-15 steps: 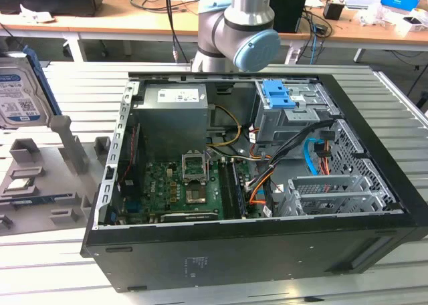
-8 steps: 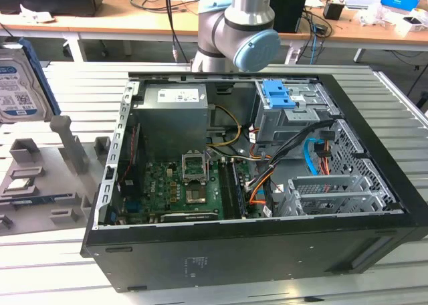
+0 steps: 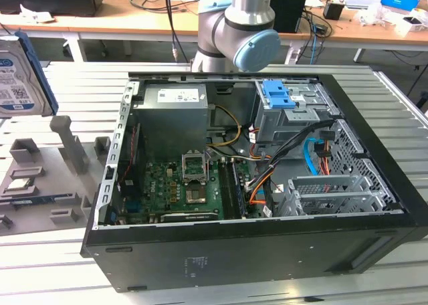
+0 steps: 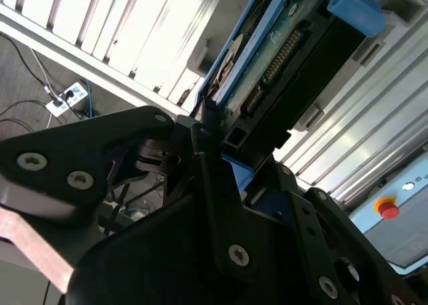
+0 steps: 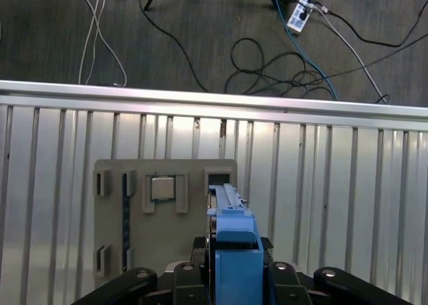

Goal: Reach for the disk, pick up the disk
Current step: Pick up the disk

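The disk (image 3: 17, 74) hangs at the exterior view's left edge, silver-grey with a white-and-blue label and a blue rail, raised clear of the grey fixture tray (image 3: 40, 178). In the first wrist view I see the disk (image 5: 231, 218) edge-on, blue rail uppermost, between the black fingers (image 5: 190, 271) of my gripper (image 5: 234, 251). The second wrist view shows the disk's (image 4: 281, 51) green circuit board side and blue rail, with my gripper (image 4: 221, 138) shut on its end.
The grey fixture tray (image 5: 114, 211) lies on the ribbed metal table and holds a small square chip (image 5: 162, 187). An open black computer case (image 3: 254, 184) stands at the centre of the exterior view. Cables and a power strip (image 5: 304, 7) lie on the floor.
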You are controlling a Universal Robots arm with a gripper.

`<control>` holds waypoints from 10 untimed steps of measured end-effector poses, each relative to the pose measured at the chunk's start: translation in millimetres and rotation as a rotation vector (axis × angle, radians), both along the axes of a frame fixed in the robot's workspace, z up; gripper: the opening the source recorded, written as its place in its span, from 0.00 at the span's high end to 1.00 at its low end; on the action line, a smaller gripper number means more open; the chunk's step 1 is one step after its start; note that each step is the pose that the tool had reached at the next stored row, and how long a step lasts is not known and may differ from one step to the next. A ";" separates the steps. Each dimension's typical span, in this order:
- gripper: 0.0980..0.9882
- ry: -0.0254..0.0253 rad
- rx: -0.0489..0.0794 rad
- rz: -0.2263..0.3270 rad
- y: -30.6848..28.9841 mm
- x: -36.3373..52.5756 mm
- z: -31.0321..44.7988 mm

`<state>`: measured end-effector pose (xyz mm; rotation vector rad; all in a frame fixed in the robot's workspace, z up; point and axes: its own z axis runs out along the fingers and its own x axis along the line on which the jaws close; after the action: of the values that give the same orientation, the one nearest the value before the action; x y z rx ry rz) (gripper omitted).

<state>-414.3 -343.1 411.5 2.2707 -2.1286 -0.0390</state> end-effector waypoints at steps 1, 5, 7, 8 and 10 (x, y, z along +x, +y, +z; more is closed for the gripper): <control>0.70 0.0000 0.000 0.000 0.0 0.0 2.7; 0.70 0.0000 0.000 0.000 0.0 0.2 9.3; 0.70 0.0000 0.000 0.000 0.0 0.3 12.1; 0.70 0.0000 0.000 0.000 0.0 0.3 13.8; 0.70 -0.0001 0.000 0.000 0.0 0.4 18.6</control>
<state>-413.9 -343.1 430.2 2.2708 -2.1287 -0.0390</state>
